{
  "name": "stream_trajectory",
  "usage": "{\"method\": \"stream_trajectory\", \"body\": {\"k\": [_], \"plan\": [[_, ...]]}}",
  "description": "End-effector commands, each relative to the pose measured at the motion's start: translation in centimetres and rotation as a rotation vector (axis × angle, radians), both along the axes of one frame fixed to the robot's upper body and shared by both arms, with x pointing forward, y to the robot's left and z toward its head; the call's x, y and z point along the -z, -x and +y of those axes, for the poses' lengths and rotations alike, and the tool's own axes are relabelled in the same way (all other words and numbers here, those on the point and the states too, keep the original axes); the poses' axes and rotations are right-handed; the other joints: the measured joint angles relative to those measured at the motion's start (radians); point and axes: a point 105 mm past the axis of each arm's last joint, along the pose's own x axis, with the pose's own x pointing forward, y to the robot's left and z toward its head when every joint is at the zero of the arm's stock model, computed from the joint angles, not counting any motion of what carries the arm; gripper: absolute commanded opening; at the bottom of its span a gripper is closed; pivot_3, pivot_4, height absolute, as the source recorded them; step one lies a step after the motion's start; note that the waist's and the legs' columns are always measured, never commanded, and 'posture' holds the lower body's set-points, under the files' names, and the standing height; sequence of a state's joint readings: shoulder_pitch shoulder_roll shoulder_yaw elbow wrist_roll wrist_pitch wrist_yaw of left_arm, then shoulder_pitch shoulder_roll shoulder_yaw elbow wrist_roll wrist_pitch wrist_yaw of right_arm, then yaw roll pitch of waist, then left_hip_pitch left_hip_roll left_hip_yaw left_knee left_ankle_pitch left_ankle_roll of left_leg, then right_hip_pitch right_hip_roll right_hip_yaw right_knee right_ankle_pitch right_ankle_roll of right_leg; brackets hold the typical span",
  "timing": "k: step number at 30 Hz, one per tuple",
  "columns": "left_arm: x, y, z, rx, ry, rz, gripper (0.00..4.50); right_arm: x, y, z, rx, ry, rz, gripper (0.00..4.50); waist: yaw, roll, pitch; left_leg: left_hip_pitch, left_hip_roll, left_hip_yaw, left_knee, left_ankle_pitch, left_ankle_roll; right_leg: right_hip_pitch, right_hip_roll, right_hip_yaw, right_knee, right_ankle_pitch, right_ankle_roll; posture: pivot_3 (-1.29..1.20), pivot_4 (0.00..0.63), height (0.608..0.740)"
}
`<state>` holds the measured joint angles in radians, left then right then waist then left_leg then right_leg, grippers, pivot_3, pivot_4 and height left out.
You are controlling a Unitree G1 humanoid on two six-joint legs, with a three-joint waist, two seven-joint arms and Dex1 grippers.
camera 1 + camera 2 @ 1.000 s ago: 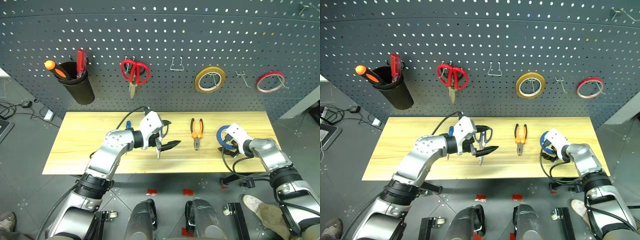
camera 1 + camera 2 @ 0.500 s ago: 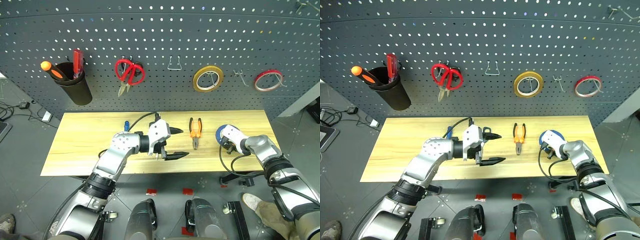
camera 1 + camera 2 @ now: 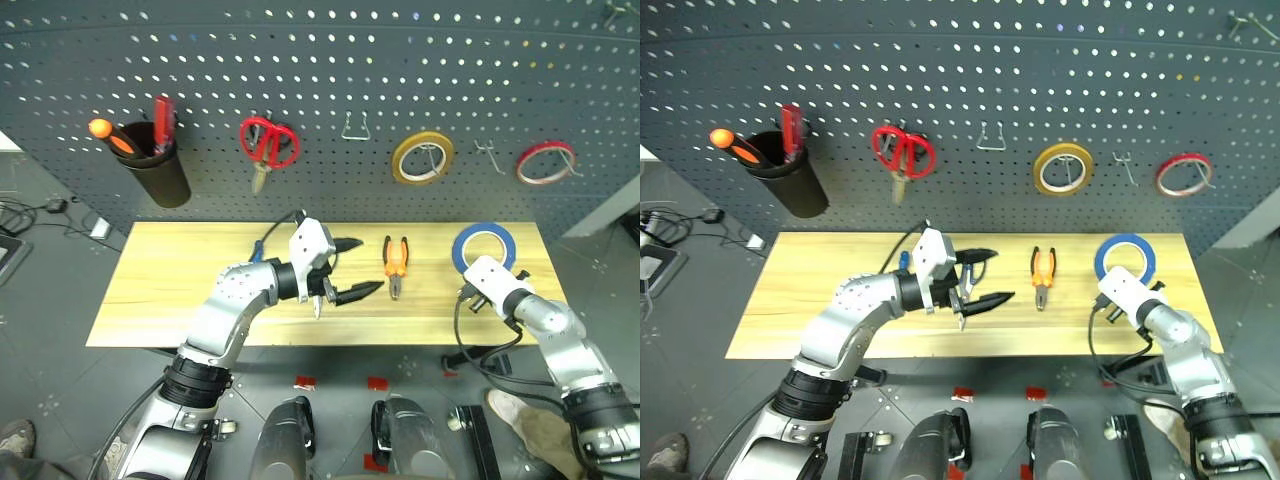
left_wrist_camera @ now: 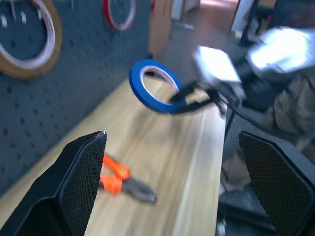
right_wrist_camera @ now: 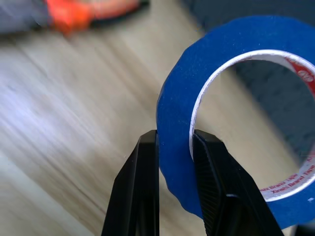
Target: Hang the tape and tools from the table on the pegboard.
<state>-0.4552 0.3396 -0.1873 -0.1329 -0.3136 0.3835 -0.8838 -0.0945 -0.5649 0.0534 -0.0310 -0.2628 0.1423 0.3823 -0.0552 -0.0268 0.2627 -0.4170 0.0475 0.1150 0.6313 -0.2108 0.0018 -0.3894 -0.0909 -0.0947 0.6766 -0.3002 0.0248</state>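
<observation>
My right gripper (image 5: 174, 162) is shut on the blue tape (image 3: 485, 245) and holds the ring upright above the right end of the table (image 3: 150, 290), below the pegboard (image 3: 320, 80). The tape (image 4: 152, 91) also appears in the left wrist view. My left gripper (image 3: 365, 266) hangs open over the table's middle, pointing right. The dark-handled scissors (image 3: 962, 316) lie under it, mostly hidden. The orange-and-black pliers (image 3: 394, 264) lie just right of its fingertips. A bit of the blue screwdriver (image 3: 258, 248) shows behind my left forearm.
On the pegboard hang a black cup (image 3: 160, 172) holding orange and red screwdrivers, red scissors (image 3: 268, 145), a yellow tape roll (image 3: 421, 158) and a red tape roll (image 3: 544, 162). Bare hooks (image 3: 357, 128) sit between the red scissors and the yellow roll, and another hook (image 3: 487, 155) between the two rolls.
My right gripper shut on the blue tape and lifted it off the table, so the ring now stands upright. My left gripper rose a little.
</observation>
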Motion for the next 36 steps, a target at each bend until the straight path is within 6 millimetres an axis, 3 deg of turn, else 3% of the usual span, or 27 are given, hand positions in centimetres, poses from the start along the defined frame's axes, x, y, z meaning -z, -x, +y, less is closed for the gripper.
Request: {"method": "stream_trajectory", "body": {"k": [1, 4, 9, 15, 19, 26, 30, 33, 36], "plan": [[-2.9, 0.4, -1.0, 0.019, 0.066, -0.071, 4.50, -5.0, 1.0, 0.6, 0.024, -0.006, -0.283, 0.67, -0.006, 0.000, 0.000, 0.000, 0.000, 0.000, 0.000, 0.000, 0.000, 0.000, 0.000, 0.001, 0.000, 0.000, 0.000, -0.22, 0.276, 0.740], [-4.3, 0.3, -1.7, 0.033, 0.115, -0.079, 4.50, -7.4, 0.8, 0.5, 0.043, -0.035, -0.390, 0.67, -0.011, 0.000, 0.001, 0.001, -0.001, 0.000, 0.001, 0.000, 0.000, 0.000, 0.000, 0.002, 0.001, 0.000, 0.001, -0.23, 0.276, 0.740], [-5.9, -0.5, -2.2, 0.014, 0.199, -0.092, 4.50, -9.8, -2.3, -0.1, 0.044, -0.067, -0.439, 0.67, -0.027, -0.002, 0.001, 0.001, -0.001, 0.000, 0.001, 0.000, 0.000, 0.000, 0.001, 0.001, 0.001, 0.000, 0.001, -0.23, 0.275, 0.740], [-6.4, -1.0, -2.5, 0.006, 0.250, -0.083, 4.50, -11.0, -6.3, -0.5, 0.035, -0.089, -0.439, 0.67, -0.034, -0.002, 0.001, 0.001, -0.001, 0.001, 0.000, 0.000, 0.000, 0.000, 0.001, 0.001, 0.001, 0.003, -0.004, -0.23, 0.269, 0.740], [-6.0, -1.3, -2.3, -0.011, 0.241, -0.085, 4.50, -11.2, -7.2, 0.1, -0.013, -0.114, -0.436, 0.67, -0.033, -0.002, 0.001, 0.000, -0.001, 0.001, -0.001, 0.000, 0.000, 0.000, 0.001, 0.001, -0.001, 0.003, -0.004, -0.21, 0.258, 0.740], [-3.4, -1.3, -0.3, -0.049, 0.102, -0.116, 4.50, -8.7, -5.3, 1.1, -0.046, -0.149, -0.369, 2.89, -0.031, -0.001, 0.001, 0.000, -0.001, 0.001, -0.002, 0.000, 0.000, 0.000, 0.000, 0.000, -0.003, 0.002, -0.003, -0.21, 0.258, 0.740], [-0.8, -1.2, 2.6, -0.077, -0.050, -0.118, 4.50, -6.7, -3.3, 2.1, -0.030, -0.233, -0.273, 4.33, -0.033, -0.001, 0.001, 0.000, -0.001, 0.001, -0.001, 0.000, 0.000, 0.000, 0.000, 0.001, 0.000, 0.002, -0.003, -0.22, 0.265, 0.740], [1.1, -1.0, 5.2, -0.092, -0.168, -0.110, 4.50, -4.8, -1.8, 4.0, -0.005, -0.341, -0.128, 4.49, -0.036, -0.001, 0.001, 0.002, 0.001, 0.001, -0.002, 0.000, 0.000, 0.000, 0.001, 0.001, 0.002, 0.002, -0.004, -0.21, 0.267, 0.740], [2.4, -1.0, 8.2, -0.135, -0.261, -0.085, 4.50, -3.8, -1.2, 7.2, 0.033, -0.489, 0.025, 4.49, -0.035, 0.000, 0.002, 0.002, 0.001, 0.000, -0.001, 0.000, -0.001, -0.001, 0.001, 0.001, 0.003, 0.002, -0.005, -0.21, 0.275, 0.740]]}}
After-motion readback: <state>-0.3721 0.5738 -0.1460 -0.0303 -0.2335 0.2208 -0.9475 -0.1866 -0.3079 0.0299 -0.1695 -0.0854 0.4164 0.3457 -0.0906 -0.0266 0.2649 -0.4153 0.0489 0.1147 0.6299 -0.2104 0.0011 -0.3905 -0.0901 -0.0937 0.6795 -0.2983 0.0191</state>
